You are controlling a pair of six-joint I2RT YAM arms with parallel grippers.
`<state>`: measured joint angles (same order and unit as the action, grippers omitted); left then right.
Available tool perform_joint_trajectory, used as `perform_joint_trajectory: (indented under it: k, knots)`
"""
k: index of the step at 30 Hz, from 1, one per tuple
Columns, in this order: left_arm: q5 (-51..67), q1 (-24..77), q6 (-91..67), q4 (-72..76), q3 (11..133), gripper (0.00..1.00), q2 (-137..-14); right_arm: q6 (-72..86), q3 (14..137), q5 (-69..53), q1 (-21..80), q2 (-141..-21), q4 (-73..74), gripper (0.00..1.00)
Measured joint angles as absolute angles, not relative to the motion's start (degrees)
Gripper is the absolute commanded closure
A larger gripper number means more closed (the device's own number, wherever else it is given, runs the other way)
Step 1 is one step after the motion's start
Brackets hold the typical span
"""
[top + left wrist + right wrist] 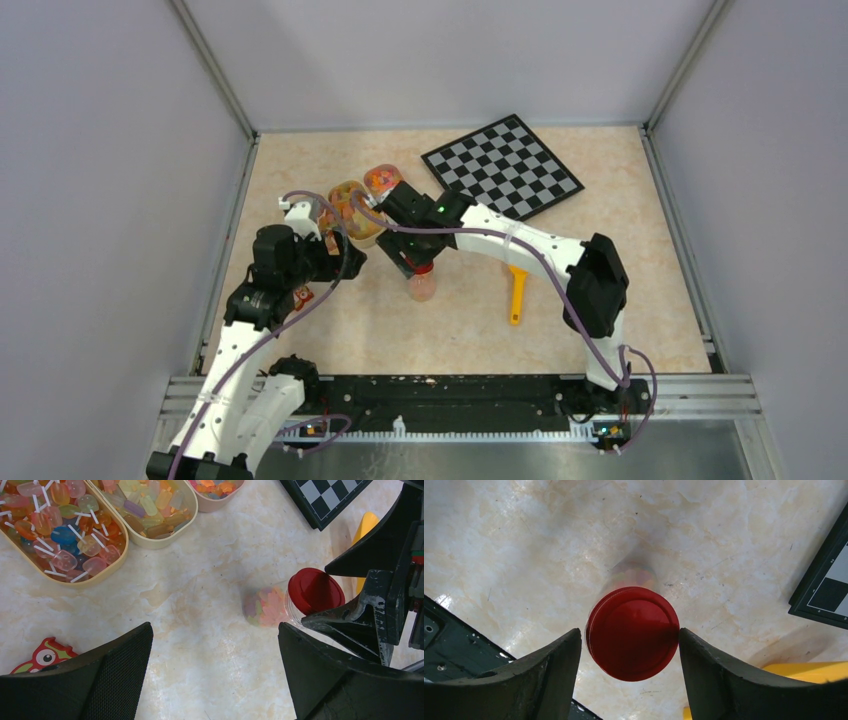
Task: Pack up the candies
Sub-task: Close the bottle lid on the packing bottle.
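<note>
While in jar (312, 591), candies (264, 608) directly beneath right hand (630, 650)

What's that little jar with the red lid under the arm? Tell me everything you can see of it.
The jar is small, clear and plastic-looking, with a round red lid closed on top. Pale pink, green and yellow candies fill it. It stands upright on the marbled table. The right arm's fingers flank the lid; a thin gap shows beside one, so it looks ungripped.
</note>
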<state>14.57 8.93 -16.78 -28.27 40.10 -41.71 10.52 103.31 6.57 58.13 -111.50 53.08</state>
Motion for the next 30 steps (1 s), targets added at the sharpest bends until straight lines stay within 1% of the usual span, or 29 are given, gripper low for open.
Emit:
perform_joint_trajectory:
  k: [5, 10, 17, 20, 25, 28, 30]
  knots:
    - [14.55, 8.93, -16.78, -28.27, 40.10, 0.01, -41.71, 10.50, 103.31, 6.02, 58.13, -111.50, 53.17, 0.38]
    - [14.52, 8.93, -16.78, -28.27, 40.10, 0.01, -41.71, 10.50, 103.31, 5.28, 58.13, -111.50, 53.17, 0.40]
    - [14.52, 8.93, -16.78, -28.27, 40.10, 0.01, -41.74, 10.52, 103.24, 5.10, 58.13, -111.48, 53.01, 0.39]
    - [14.52, 8.93, -16.78, -28.27, 40.10, 0.01, -41.74, 10.66, 103.22, 5.04, 58.13, -111.48, 52.75, 0.36]
    - [13.93, 8.93, -16.95, -28.27, 40.10, 0.01, -41.78, 10.74, 103.09, 4.62, 58.13, -111.13, 51.88, 0.33]
    - [14.09, 8.93, -17.23, -28.23, 40.10, 0.01, -41.78, 11.05, 103.04, 4.64, 58.13, -110.15, 51.66, 0.33]
    - [15.42, 8.93, -17.52, -27.99, 40.07, 0.04, -41.93, 11.27, 103.04, 4.84, 58.13, -109.12, 51.59, 0.34]
